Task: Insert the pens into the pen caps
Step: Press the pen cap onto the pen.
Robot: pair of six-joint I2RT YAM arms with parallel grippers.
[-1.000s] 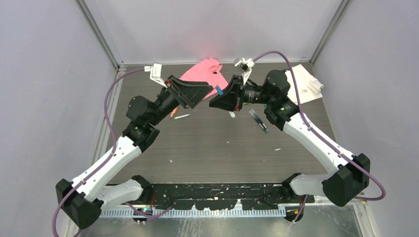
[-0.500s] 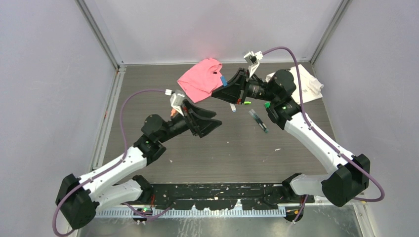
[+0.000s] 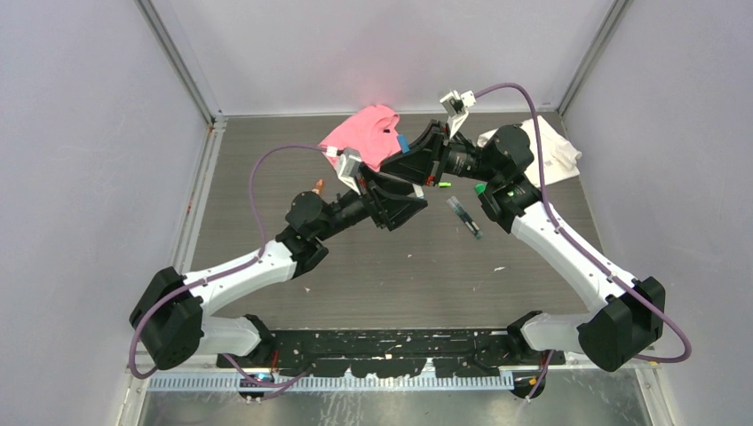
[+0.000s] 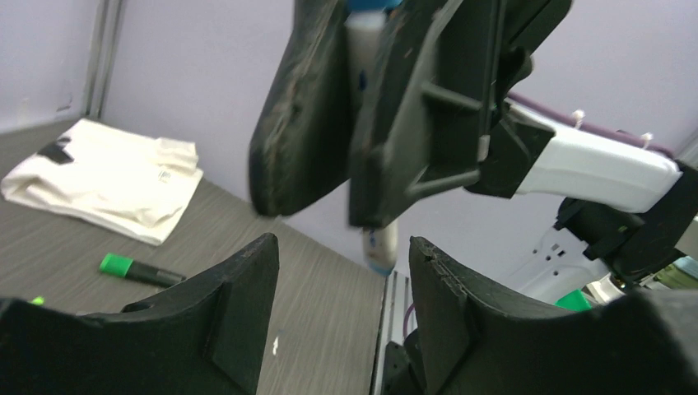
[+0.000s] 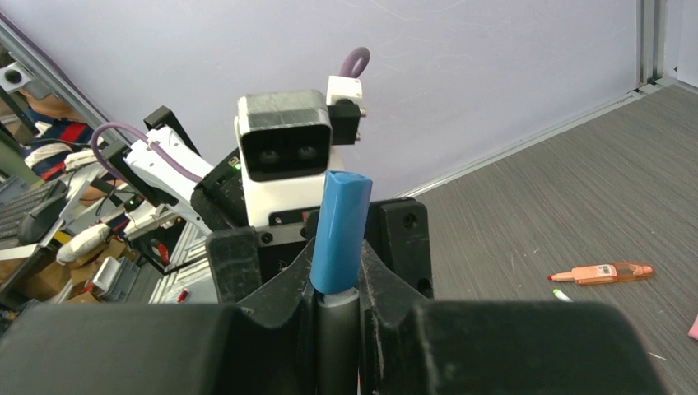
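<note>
From above, we see the right hand [image 3: 409, 165] raised over the bench [image 3: 266, 160], closed, with a blue cap [image 3: 402, 144] sticking out of it. The left hand [image 3: 417, 197] sits just below it, touching nothing that we can see. A green cap [image 3: 444, 185] lies just beside the right hand, a dark pen [image 3: 463, 216] near it, and an orange pen [image 3: 317, 188] well away on its far side.

In the left wrist view, our left hand's jaws stand apart and empty. The right hand hangs straight above them, gripping a white-bodied pen [image 4: 365, 58] whose lower end points down between them. A green-capped highlighter [image 4: 140, 270] lies on the bench beyond.

In the right wrist view, the right hand's jaws clamp the pen's grey body, and the blue cap sits on its upper end, rising above the jaws.
</note>
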